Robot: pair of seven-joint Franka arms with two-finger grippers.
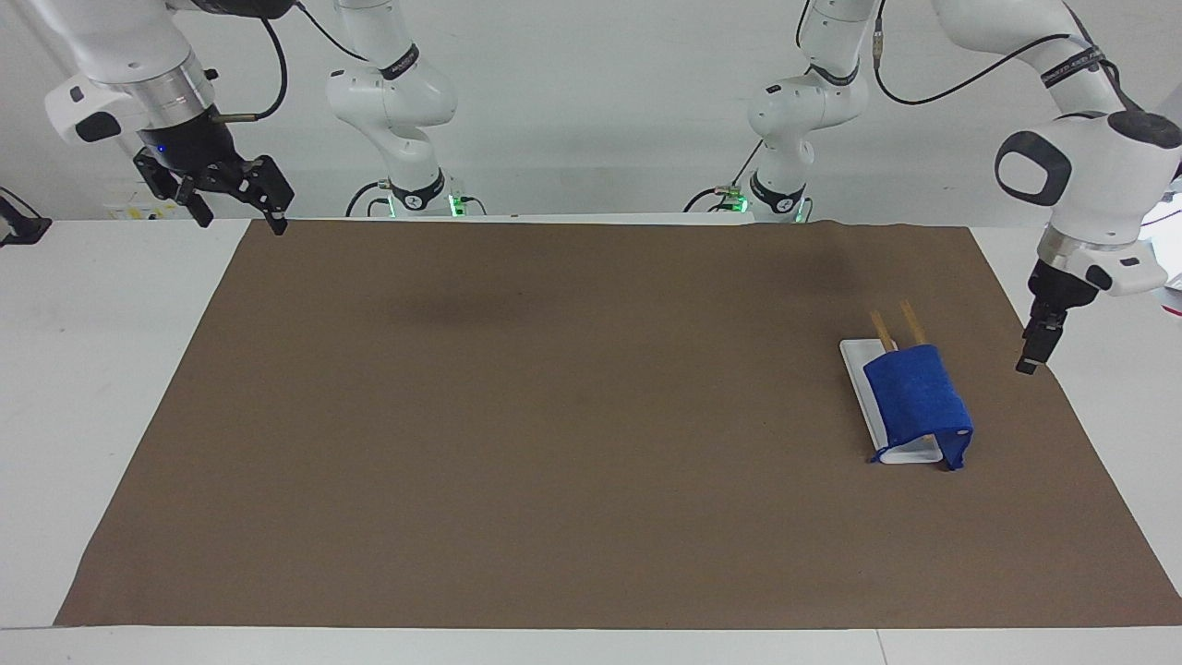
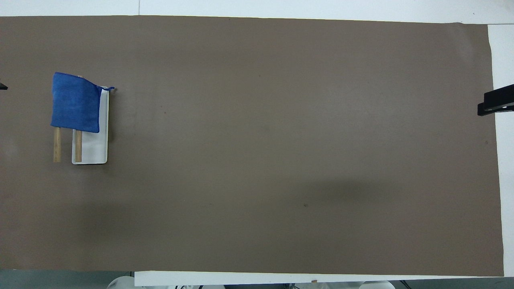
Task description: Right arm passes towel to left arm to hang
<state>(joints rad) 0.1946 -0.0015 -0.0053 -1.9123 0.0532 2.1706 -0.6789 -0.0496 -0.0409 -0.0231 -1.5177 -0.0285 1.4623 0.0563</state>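
The blue towel hangs draped over the two wooden bars of the white rack, near the left arm's end of the table. In the overhead view the towel covers the part of the rack farther from the robots. My left gripper is up in the air over the mat's edge beside the rack, apart from the towel and holding nothing; only its tip shows from overhead. My right gripper is open and empty, waiting raised over the mat's corner at the right arm's end.
A brown mat covers most of the white table. A small black object sits at the table's edge at the right arm's end.
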